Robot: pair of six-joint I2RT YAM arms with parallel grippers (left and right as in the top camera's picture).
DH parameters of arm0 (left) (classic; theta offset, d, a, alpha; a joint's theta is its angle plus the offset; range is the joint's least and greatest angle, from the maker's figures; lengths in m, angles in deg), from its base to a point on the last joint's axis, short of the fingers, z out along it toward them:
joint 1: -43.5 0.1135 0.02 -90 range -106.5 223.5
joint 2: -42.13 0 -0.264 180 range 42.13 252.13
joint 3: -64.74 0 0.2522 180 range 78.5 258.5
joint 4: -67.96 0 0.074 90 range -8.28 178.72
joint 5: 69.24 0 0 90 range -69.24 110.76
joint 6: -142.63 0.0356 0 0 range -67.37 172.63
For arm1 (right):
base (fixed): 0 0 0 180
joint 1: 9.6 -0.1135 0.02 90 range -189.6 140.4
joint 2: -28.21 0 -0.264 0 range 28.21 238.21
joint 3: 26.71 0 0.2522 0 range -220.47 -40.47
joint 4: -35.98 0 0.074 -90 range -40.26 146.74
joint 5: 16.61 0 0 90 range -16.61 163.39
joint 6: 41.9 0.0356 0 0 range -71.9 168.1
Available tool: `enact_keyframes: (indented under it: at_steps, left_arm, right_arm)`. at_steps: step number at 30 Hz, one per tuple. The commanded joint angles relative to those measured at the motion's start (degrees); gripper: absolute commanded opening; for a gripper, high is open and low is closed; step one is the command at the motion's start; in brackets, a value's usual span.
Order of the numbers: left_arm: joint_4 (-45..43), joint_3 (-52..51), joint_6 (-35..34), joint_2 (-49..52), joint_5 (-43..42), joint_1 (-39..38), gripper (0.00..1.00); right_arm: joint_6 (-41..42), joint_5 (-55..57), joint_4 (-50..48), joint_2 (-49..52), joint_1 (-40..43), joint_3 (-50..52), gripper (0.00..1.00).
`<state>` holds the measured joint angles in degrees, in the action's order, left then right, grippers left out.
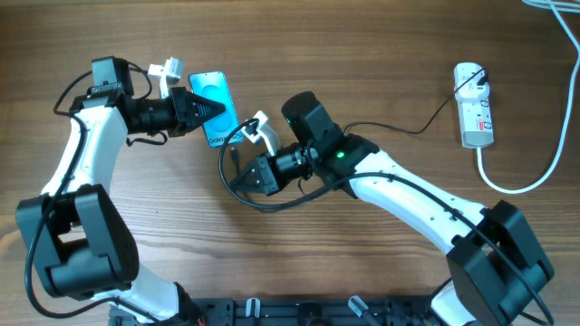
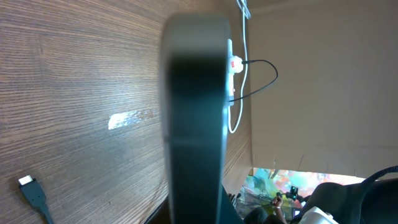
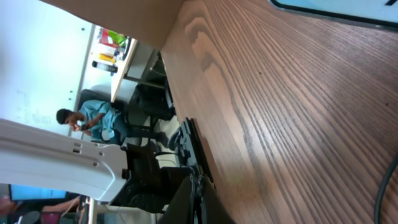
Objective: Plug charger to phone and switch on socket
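Fingers together, the left tool (image 1: pixel 220 110) covers part of the flat, teal-screened phone (image 1: pixel 209 87) held above the wooden tabletop (image 1: pixel 381 54). The phone's long axis runs away from the robot, its white strip nearest, the text too small to read. The right tool (image 1: pixel 239 180) is closed; whether it pinches the thin black charger cable (image 1: pixel 426 122) is hidden.

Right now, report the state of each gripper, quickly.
Left gripper: closed, apparently pinching the phone.
Right gripper: closed, nothing visibly held.
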<state>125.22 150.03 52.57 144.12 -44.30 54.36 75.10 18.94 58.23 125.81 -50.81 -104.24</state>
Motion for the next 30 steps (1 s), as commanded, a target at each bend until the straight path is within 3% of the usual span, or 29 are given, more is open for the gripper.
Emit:
enact_keyframes:
  at_steps: [1, 9, 14, 17, 19, 22, 23, 26, 30]
  left_arm:
    - [-0.17, 0.48, 1.38, -0.96, -2.8, 0.24, 0.04]
    - [-0.39, 0.48, 1.36, -0.96, -2.38, 0.24, 0.04]
    - [-0.79, 0.48, 1.31, -0.96, 0.2, 0.24, 0.04]
    - [-0.92, 0.48, 1.31, -0.96, 1.33, 0.24, 0.04]
    - [-1.75, 0.48, -0.37, -0.96, 5.6, 0.26, 0.04]
    - [-2.82, 0.48, -9.57, -0.96, 16.11, 0.26, 0.04]
    - [-2.86, 0.48, -13.09, -0.96, 20.59, 0.26, 0.04]
    - [-2.73, 0.46, -19.21, -0.96, 29.66, 0.26, 0.04]
    - [-2.49, 0.48, -19.96, -0.96, 30.67, 0.24, 0.04]
  right_arm:
    - [0.0, -1.79, -0.35, 0.48, -0.07, 0.42, 0.04]
    - [-1.57, -1.51, 4.07, 0.48, -0.07, 0.42, 0.04]
    - [-6.27, 1.31, 11.98, 0.48, -0.09, 0.42, 0.04]
    - [-5.84, 11.02, 15.15, 0.48, -0.09, 0.42, 0.04]
    - [-4.63, 23.19, 18.1, 0.48, -0.11, 0.52, 0.06]
    - [-3.91, 31.41, 17.62, 0.55, -0.7, 0.52, 0.45]
    - [-3.39, 33.57, 16.46, 0.59, -0.96, 0.52, 0.51]
    - [0.48, 36.57, 15.56, 2.69, -1.09, 0.52, 0.53]
    - [2.19, 41.22, 17.94, 8.81, -0.35, 0.52, 0.48]
